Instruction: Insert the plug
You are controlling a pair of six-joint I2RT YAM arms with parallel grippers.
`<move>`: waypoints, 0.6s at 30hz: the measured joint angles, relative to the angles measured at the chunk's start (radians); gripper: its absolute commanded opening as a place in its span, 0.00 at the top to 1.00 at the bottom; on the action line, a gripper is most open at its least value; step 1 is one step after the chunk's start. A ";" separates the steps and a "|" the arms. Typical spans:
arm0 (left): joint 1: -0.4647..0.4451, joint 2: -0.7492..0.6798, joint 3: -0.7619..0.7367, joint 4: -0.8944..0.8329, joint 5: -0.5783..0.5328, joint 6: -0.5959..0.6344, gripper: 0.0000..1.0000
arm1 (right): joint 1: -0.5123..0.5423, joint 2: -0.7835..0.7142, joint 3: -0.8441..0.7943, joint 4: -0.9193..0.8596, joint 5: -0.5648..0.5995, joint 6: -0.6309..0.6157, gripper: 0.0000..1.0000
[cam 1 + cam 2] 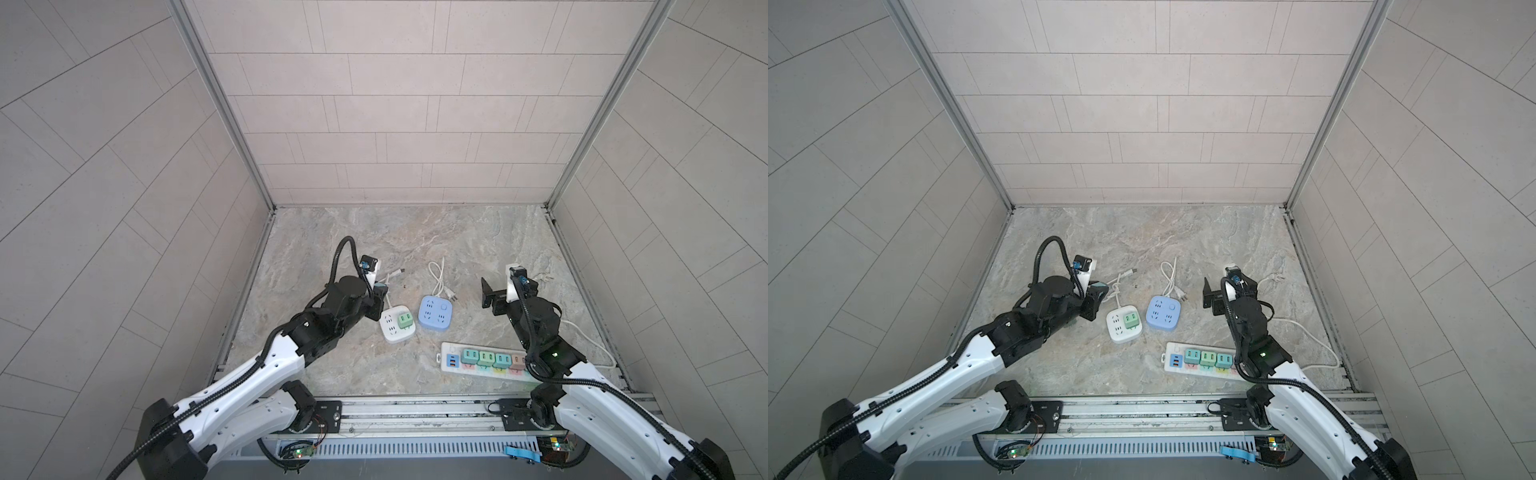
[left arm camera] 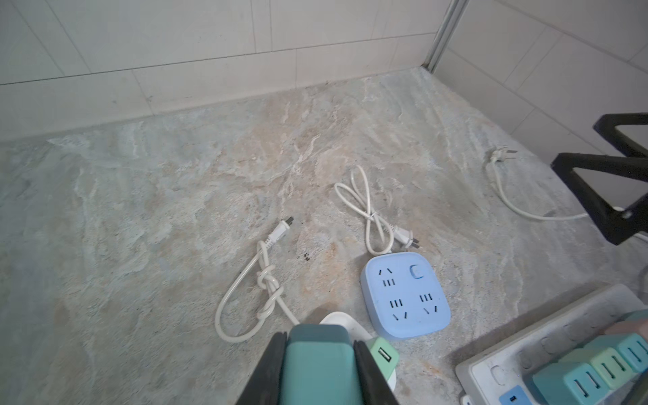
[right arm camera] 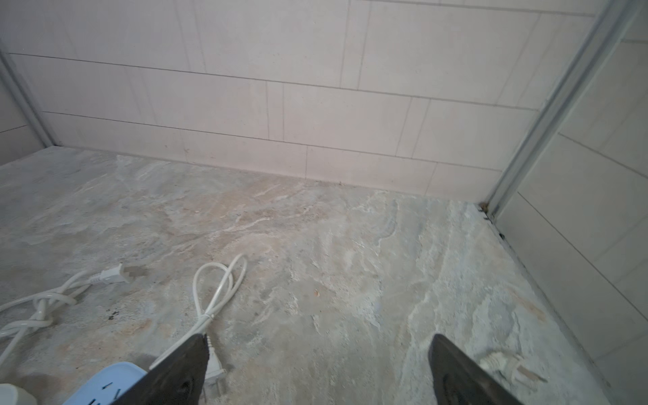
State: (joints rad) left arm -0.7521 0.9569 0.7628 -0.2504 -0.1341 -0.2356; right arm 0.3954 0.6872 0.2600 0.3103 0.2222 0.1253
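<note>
- Marbled grey-beige stone-look tabletop sits boxed in by pale tiled walls on three sides.
- Teal rectangular plug block, darker at its far end, is clamped in the left gripper. Its black fingers press flat against both sides of the block.
- In both top views that gripper hangs just beside the far left corner of a white square socket block. Whether plug and block touch cannot be told.
- A light green cube adapter is seated in the white block's right half. In the left wrist view it shows just past the held plug.
- A knotted white cord runs from the white block across the table, its two-pin end lying loose.
- Just right of the white block lies a pale blue square socket block with three socket groups and a round button. Its looped white cord lies behind it.
- Nearer the front edge, a long white power strip carries a row of teal, green and tan adapters, set side by side.
- The right gripper hovers above the table to the right of the blue block, jaws spread wide with nothing between them.
- A third white cord lies near the right wall.
</note>
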 measured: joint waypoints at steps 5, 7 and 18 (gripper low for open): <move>0.001 0.083 0.183 -0.187 0.014 -0.002 1.00 | -0.117 0.067 -0.034 0.000 -0.016 0.123 0.00; 0.001 0.105 0.195 -0.227 0.053 0.002 1.00 | -0.150 0.101 -0.034 0.011 -0.039 0.153 0.00; -0.002 0.277 0.200 -0.357 0.126 0.055 1.00 | -0.162 0.150 -0.052 0.085 -0.086 0.224 0.00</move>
State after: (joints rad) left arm -0.7544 1.2343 0.9623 -0.6079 -0.0082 -0.1810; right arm 0.2333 0.8368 0.2077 0.3958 0.1360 0.3489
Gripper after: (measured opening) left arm 0.297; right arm 0.999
